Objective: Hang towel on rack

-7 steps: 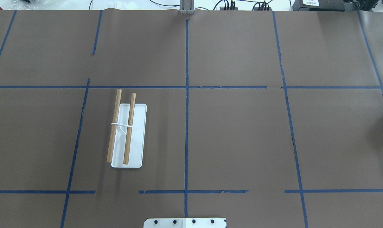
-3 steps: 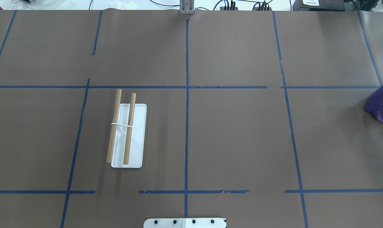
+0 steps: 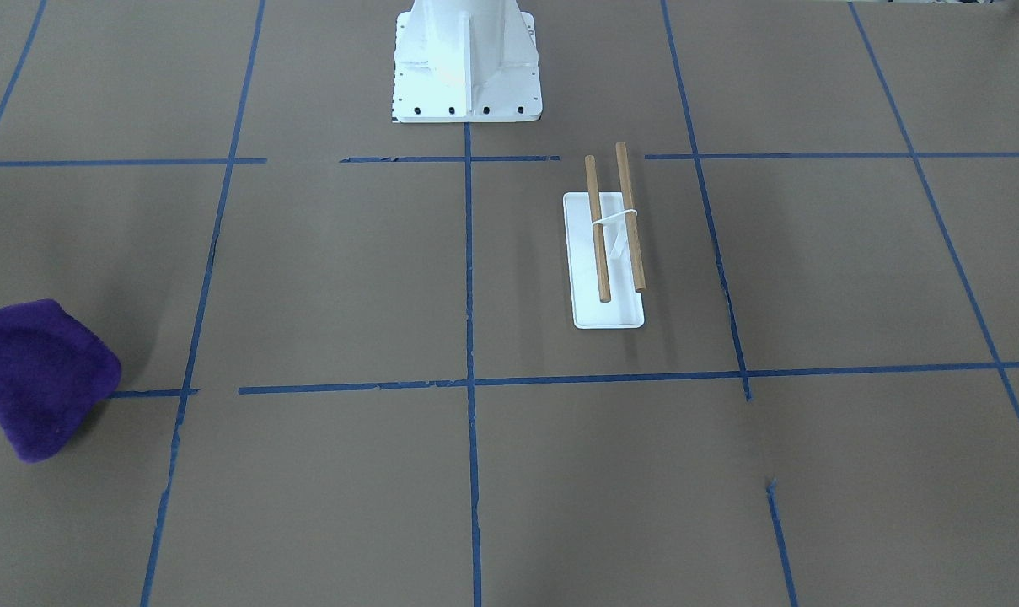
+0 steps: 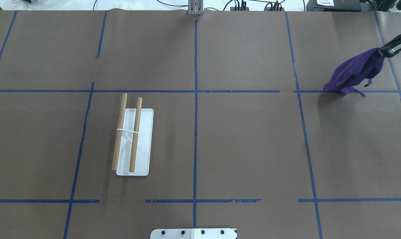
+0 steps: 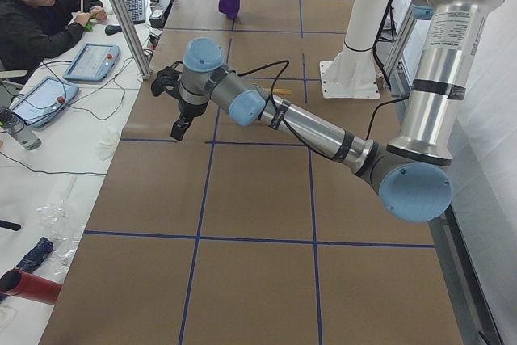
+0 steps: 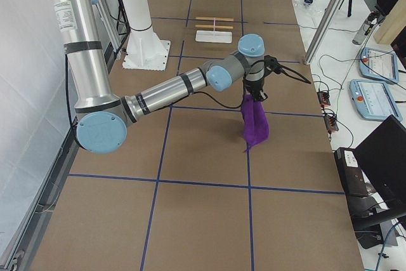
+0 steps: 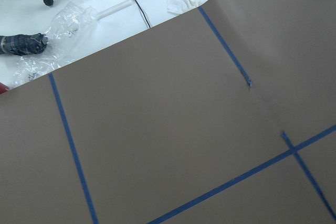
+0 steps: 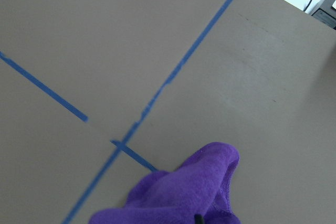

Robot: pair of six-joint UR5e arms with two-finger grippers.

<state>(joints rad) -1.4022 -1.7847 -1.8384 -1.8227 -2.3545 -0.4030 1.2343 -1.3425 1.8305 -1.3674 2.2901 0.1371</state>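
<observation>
Right gripper [image 4: 383,52] clamped on top corner of towel [image 4: 353,75]. Cloth hangs near right edge of table [image 4: 246,139], well apart from rack [image 4: 144,142], which stands left of centre. Left gripper [image 5: 178,115] hovers near far left edge; finger state: open.

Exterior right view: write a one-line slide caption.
Right gripper holds the purple towel hanging over the table, the bare rack far across it.
</observation>
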